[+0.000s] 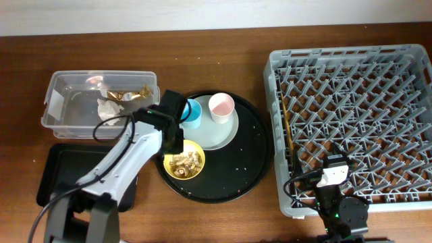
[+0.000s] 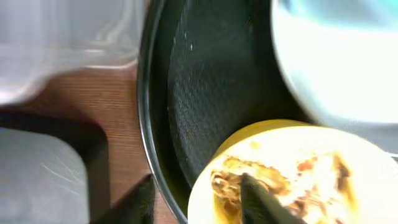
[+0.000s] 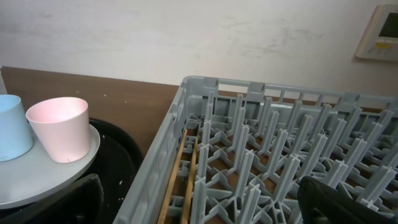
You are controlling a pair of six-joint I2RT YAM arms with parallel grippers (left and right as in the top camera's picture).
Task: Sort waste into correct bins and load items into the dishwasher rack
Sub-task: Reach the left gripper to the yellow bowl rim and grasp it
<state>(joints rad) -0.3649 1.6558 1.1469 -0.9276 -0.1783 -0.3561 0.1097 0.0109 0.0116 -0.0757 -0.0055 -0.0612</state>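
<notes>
My left gripper (image 2: pixel 198 202) is hanging part-open over the yellow bowl (image 2: pixel 273 134) on the round black tray (image 2: pixel 205 93). One finger is sitting over the food scraps (image 2: pixel 286 180), the other outside the rim (nothing pinched). My right gripper (image 3: pixel 205 208) is gaping wide over the near corner of the dishwasher rack (image 3: pixel 261 143). The paper ball (image 1: pixel 108 108) and foil wrapper (image 1: pixel 128 93) are lying in the clear tub (image 1: pixel 50 101). The pink cup (image 3: pixel 59 127) and light-blue cup (image 3: pixel 12 127) are standing on the plate (image 3: pixel 37 183).

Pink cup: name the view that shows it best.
Right wrist: the pink cup is large, whole and side-on, upright on the plate. Overhead shows the cup small, from above, mostly rim and inside. Left wrist does not show it.
</notes>
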